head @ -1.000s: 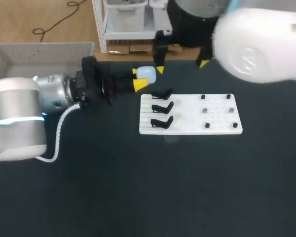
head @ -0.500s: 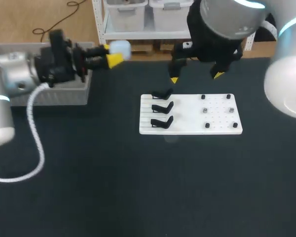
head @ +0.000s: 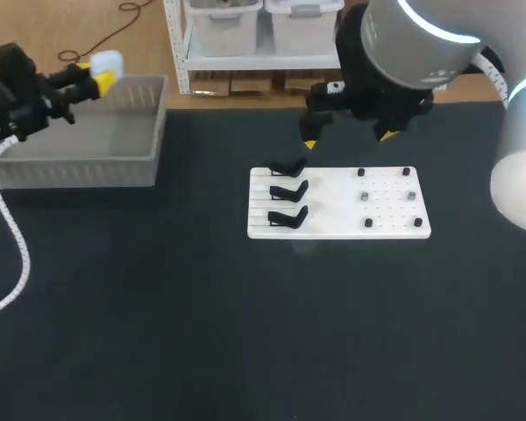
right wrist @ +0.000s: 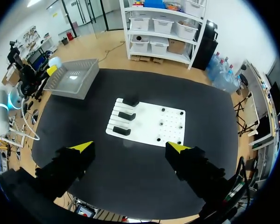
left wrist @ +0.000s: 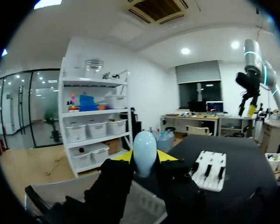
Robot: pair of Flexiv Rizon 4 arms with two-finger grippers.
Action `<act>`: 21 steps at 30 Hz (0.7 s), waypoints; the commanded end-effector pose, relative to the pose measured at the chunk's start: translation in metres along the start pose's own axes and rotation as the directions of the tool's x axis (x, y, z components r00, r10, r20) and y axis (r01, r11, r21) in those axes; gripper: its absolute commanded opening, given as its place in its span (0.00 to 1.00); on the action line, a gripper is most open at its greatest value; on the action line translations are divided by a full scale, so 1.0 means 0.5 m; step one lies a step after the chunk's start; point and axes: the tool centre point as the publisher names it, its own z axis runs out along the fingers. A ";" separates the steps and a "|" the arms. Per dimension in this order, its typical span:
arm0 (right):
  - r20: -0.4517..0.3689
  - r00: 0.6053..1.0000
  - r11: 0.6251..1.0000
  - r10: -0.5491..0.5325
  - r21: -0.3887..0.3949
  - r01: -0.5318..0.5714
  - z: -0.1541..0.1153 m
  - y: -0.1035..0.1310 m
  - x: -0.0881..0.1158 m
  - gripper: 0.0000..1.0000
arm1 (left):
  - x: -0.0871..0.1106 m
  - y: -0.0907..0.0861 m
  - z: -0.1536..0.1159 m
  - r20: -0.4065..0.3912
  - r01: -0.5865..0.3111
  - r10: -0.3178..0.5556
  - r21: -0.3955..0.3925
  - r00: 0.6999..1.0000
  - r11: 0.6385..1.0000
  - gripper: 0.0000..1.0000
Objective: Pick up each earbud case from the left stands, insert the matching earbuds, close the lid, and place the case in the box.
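My left gripper [head: 96,72] is shut on a pale closed earbud case [head: 108,60], held above the back edge of the grey box [head: 79,165]. In the left wrist view the case [left wrist: 144,150] stands upright between the yellow fingertips [left wrist: 122,157], with the box's rim [left wrist: 49,189] below. Three black stands [head: 287,191] on the white board [head: 337,226] carry no case. My right gripper [head: 349,139] hangs open above the board's back edge, well over the board [right wrist: 147,135] in its own view, nothing between its fingers [right wrist: 81,147].
Small dark pieces [head: 366,196] sit on pegs on the board's right half. The box [right wrist: 72,77] stands at the table's back left corner, far from the board. Dark tabletop [head: 245,333] spreads in front of both.
My left arm carried the case leftward from beside the board to above the box. The right arm drew back and its gripper settled over the board's back edge.
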 end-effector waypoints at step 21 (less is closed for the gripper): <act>0.017 1.000 1.000 0.002 0.000 -0.002 0.000 -0.002 0.006 1.00 | 0.101 0.199 0.055 -0.144 -0.099 0.057 -0.306 0.988 0.947 1.00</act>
